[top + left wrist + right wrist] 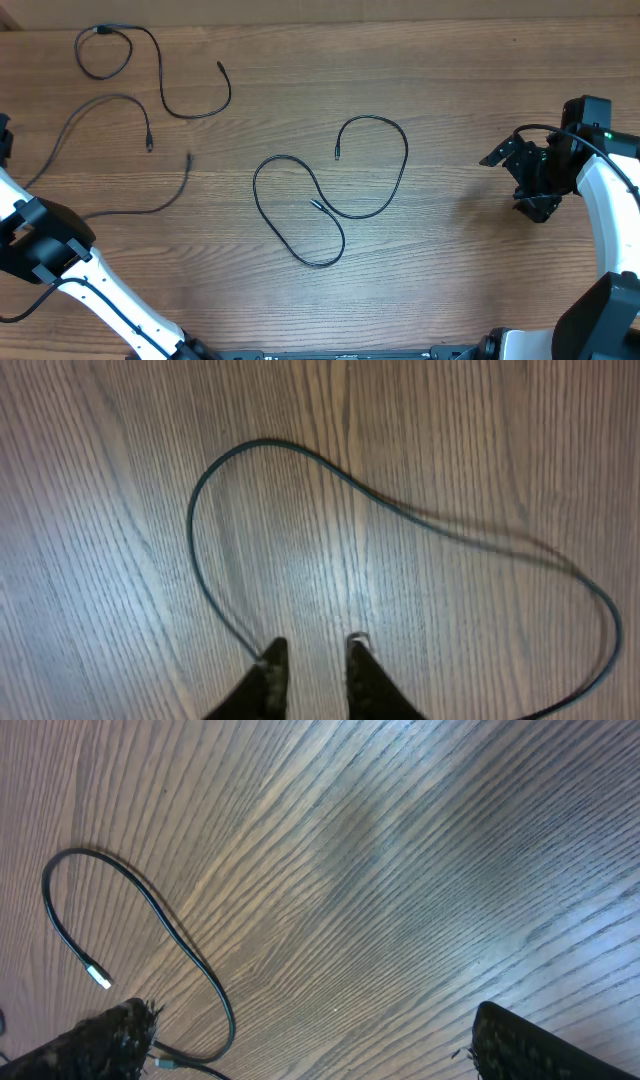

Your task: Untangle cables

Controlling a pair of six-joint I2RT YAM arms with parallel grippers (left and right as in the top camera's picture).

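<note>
Three thin black cables lie apart on the wooden table. One is at the far left with a small loop. A second lies below it, its tail curving toward my left arm. A third is looped in the middle and also shows in the right wrist view. My left gripper is open by a narrow gap with nothing between the fingers. A cable loop runs up to the outer side of its left fingertip. My right gripper is wide open and empty, well right of the middle cable.
The wooden table fills the view. My left arm's white link crosses the front left corner. My right arm stands along the right edge.
</note>
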